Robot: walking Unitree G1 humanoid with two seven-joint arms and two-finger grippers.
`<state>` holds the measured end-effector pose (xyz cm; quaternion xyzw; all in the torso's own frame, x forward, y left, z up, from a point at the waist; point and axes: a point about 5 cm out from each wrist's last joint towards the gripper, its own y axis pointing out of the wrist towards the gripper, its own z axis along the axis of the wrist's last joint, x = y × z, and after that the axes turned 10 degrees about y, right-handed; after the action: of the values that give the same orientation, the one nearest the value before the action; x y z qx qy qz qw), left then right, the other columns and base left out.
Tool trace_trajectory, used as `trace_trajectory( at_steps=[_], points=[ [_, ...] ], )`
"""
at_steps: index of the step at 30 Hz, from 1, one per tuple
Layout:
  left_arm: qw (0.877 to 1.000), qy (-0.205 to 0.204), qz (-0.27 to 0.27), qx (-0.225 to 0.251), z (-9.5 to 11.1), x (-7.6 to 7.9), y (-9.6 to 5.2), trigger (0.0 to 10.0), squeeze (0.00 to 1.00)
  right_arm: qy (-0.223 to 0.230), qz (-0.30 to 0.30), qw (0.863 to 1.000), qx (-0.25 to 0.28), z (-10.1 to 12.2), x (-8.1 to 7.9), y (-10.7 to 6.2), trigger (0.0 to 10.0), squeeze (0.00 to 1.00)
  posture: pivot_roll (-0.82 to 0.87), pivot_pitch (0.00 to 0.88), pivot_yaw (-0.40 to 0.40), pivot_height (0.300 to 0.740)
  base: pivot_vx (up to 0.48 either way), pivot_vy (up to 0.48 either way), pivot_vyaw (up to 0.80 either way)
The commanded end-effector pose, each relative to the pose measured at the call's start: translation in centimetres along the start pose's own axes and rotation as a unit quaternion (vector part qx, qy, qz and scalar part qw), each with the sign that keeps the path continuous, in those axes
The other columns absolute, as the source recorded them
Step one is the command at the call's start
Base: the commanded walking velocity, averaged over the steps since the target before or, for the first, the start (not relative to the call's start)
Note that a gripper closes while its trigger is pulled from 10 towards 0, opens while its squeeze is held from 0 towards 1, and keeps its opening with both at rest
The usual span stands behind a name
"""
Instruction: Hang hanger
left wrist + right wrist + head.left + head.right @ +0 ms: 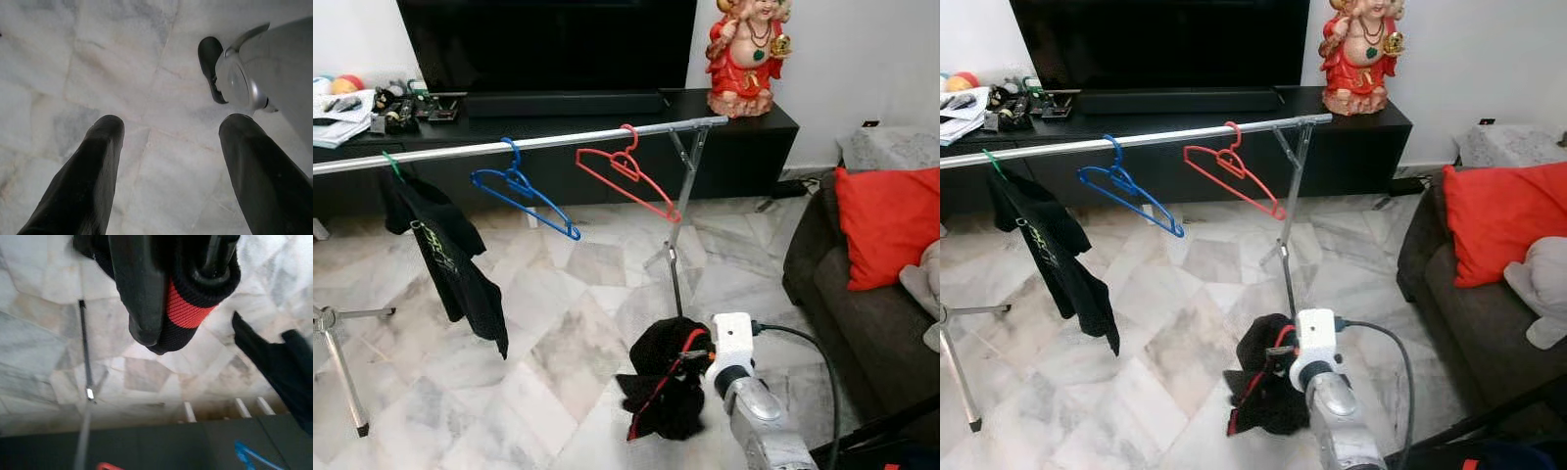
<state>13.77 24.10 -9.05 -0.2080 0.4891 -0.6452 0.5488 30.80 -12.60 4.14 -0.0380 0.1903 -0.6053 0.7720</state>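
Right gripper (171,298): nearest my camera, low and right of centre, fingers clenched on a black garment with red trim (666,387) that hangs bunched above the marble floor (548,362); whether a hanger sits inside the bundle I cannot tell.

Left gripper (166,171): fingers spread wide with nothing between them, pointing down at bare floor beside one of my own silver limbs.

Rail (509,145): silver bar on tripod legs, running across the room in front of the TV console (744,127).

Green hanger (391,164): at the rail's left end, carrying a black shirt (445,255) that droops toward the floor.

Blue hanger (524,196): hooked near the rail's middle, tilted, bare.

Red hanger (631,181): hooked toward the rail's right end, just short of the upright post, tilted, bare.

Statue (749,54): red and gold, on the console's right end.

Clutter (372,103): papers and small items on the console's left end.

Sofa (862,323): dark, at the right edge, with a red cushion (891,220).
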Motion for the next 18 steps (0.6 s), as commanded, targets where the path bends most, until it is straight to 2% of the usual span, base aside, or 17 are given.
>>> trace_trajectory(
  at_steps=[1, 8, 11, 12, 16, 18],
  points=[
    [1.000, -0.005, -0.002, -0.012, -0.7, 0.2, -0.1, 10.0, 0.00, -0.009, 0.012, 1.000, 0.018, 0.8, -0.3, 0.3, 10.0, 0.00, 0.02, 0.085, -0.001, 0.740, 0.000, 0.000, 0.00],
    [1.000, -0.016, 0.010, -0.009, -0.7, 0.3, -0.2, 10.0, 0.00, -0.008, -0.004, 1.000, -0.009, -0.9, 0.6, 0.0, 10.0, 0.00, 0.02, 0.070, -0.008, 0.740, 0.000, 0.000, 0.00],
    [0.997, -0.059, 0.048, 0.011, -0.7, 0.2, -0.3, 10.0, 0.00, -0.008, -0.016, 1.000, -0.022, -1.9, 1.1, -0.4, 10.0, 0.00, 0.02, 0.064, -0.007, 0.740, 0.000, 0.000, 0.00],
    [0.993, -0.082, 0.076, 0.031, -0.6, 0.0, -0.4, 10.0, 0.00, -0.006, -0.024, 0.999, -0.024, -2.3, 1.3, -0.6, 10.0, 0.00, 0.02, 0.061, -0.008, 0.740, 0.000, 0.000, 0.00],
    [0.987, -0.094, 0.111, 0.073, -0.1, -0.3, -0.7, 10.0, 0.00, 0.001, -0.035, 0.999, -0.023, -2.7, 1.7, -0.8, 10.0, 0.00, 0.02, 0.053, -0.002, 0.740, 0.000, 0.000, 0.00],
    [0.984, -0.067, 0.125, 0.106, 0.5, -0.5, -0.9, 10.0, 0.00, 0.008, -0.048, 0.999, -0.020, -3.0, 2.0, -0.9, 10.0, 0.00, 0.02, 0.042, 0.006, 0.740, 0.000, 0.000, 0.00]
  ],
)
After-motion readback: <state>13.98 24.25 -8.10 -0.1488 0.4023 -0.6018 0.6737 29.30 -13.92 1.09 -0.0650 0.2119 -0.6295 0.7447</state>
